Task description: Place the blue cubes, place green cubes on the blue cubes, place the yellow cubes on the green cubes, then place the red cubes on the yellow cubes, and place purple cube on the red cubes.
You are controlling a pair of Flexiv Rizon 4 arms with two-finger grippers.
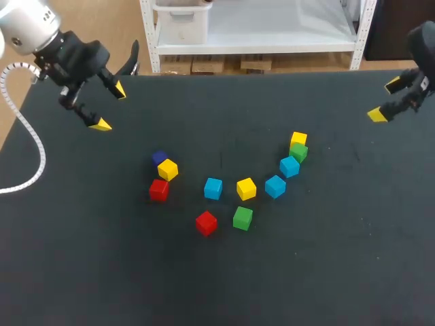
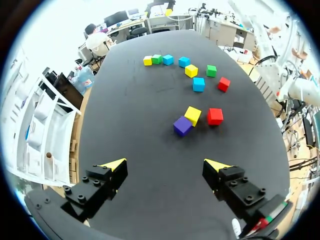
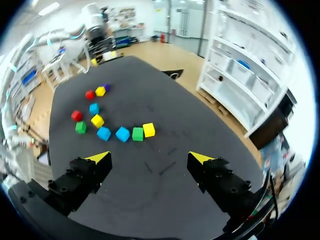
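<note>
Nothing was stacked: cubes [image 1: 213, 188] lay loose on table [image 1: 306, 272]. Left gripper [image 1: 110, 106] hung fingers apart, empty; right gripper [image 1: 385, 100] same. All five layers were left.

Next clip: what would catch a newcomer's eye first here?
A loose scatter of small bright cubes lies mid-way across the black table, none stacked. The lone purple cube sits at its left end beside a yellow cube. The left gripper and right gripper, both open and empty, hang over the far corners.
</note>
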